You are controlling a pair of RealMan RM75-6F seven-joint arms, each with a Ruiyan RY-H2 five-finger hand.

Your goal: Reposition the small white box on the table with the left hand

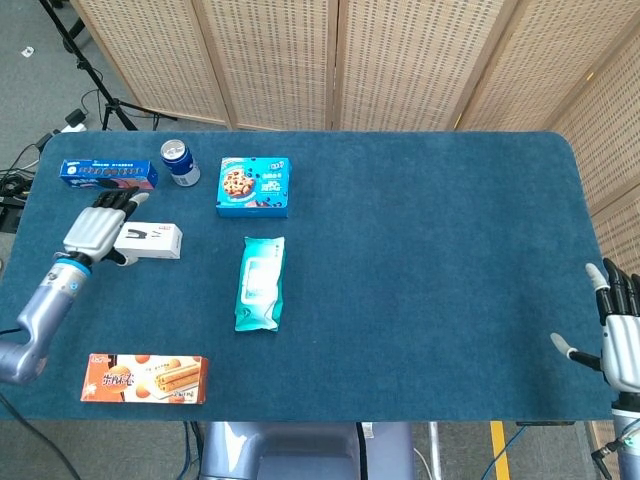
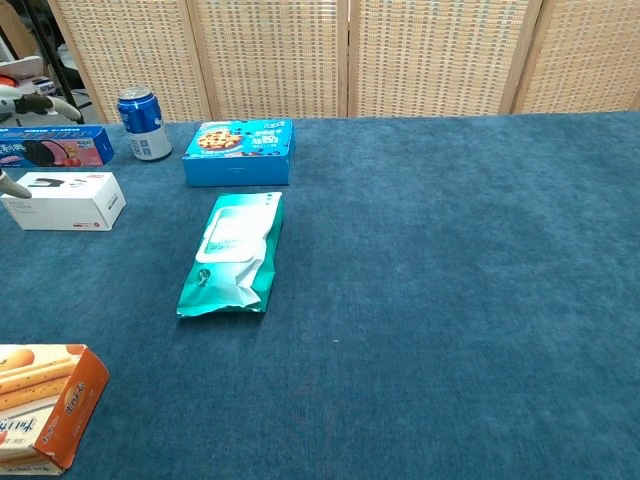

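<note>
The small white box (image 1: 152,241) (image 2: 66,200) lies flat on the blue table at the left, its black marking facing up. My left hand (image 1: 97,228) hovers at the box's left end with its fingers spread and nothing in them. In the chest view only its fingertips (image 2: 40,101) show at the left edge, above and beside the box. Whether it touches the box I cannot tell. My right hand (image 1: 622,340) stays open at the table's right front corner, away from everything.
A blue cookie sleeve (image 1: 108,175) and a blue can (image 1: 180,162) stand behind the white box. A blue cookie box (image 1: 254,187), a teal wipes pack (image 1: 261,283) and an orange biscuit box (image 1: 145,379) lie nearby. The table edge (image 1: 300,418) runs along the front.
</note>
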